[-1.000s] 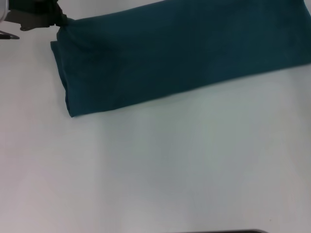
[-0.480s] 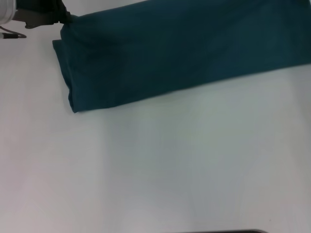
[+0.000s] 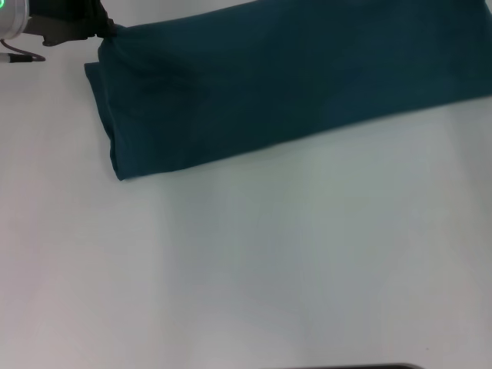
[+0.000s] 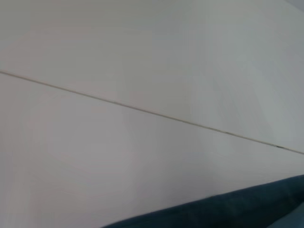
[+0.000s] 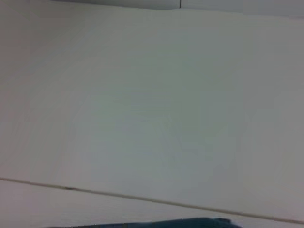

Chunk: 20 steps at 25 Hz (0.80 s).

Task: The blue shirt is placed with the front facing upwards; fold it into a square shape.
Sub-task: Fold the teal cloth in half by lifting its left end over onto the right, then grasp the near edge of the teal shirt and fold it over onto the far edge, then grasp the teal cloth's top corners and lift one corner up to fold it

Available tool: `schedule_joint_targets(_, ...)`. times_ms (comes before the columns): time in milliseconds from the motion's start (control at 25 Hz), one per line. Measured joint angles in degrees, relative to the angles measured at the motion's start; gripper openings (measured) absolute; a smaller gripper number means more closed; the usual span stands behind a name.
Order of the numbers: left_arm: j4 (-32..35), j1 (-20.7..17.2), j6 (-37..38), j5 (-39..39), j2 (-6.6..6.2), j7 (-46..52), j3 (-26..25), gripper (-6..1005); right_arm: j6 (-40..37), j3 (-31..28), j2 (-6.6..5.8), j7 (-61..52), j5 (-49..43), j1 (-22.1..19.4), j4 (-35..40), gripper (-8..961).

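The blue shirt (image 3: pixel 292 84) lies folded into a long teal band across the far part of the white table (image 3: pixel 269 269), running from the upper left off the right edge. No lettering or tag shows. My left gripper (image 3: pixel 104 31) is at the far left corner of the band, shut on the cloth, which bunches up at the pinch. An edge of the shirt also shows in the left wrist view (image 4: pixel 237 209) and as a sliver in the right wrist view (image 5: pixel 190 223). My right gripper is out of view.
White tabletop fills the near half of the head view. A thin dark object (image 3: pixel 19 56) lies at the left edge beside the left arm. A dark strip (image 3: pixel 354 367) shows at the near edge. A table seam (image 4: pixel 142 110) crosses the left wrist view.
The left gripper has shifted slightly farther away and to the right with the shirt corner, and the band's left end has moved a little with it.
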State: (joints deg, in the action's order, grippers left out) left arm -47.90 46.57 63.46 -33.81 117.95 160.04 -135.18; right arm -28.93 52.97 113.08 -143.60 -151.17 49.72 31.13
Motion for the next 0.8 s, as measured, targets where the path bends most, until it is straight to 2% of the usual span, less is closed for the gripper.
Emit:
schedule_joint_targets(240,-0.4,0.0,0.6,-0.3,-0.04,1.4,-0.5,43,-1.0,0.7,-0.46,-0.3,0.0,0.1,0.4,51)
schedule_joint_targets(360,-0.5,-0.1,0.1,-0.1,-0.03,2.3,-0.5,88,-1.1,0.4,-1.44,-0.8,-0.1,0.1,0.4,51)
schedule_joint_targets(640,-1.3,-0.5,-0.4,-0.4,0.00,2.6,-0.8,192,-1.8,-0.1,-3.56,-5.3,-4.5,0.4,0.1,273)
schedule_joint_targets(800,-1.3,-0.5,-0.5,-0.5,0.00,2.7,-0.8,362,-6.4,-0.9,-4.73,-6.8,-5.0,0.6,0.4,361)
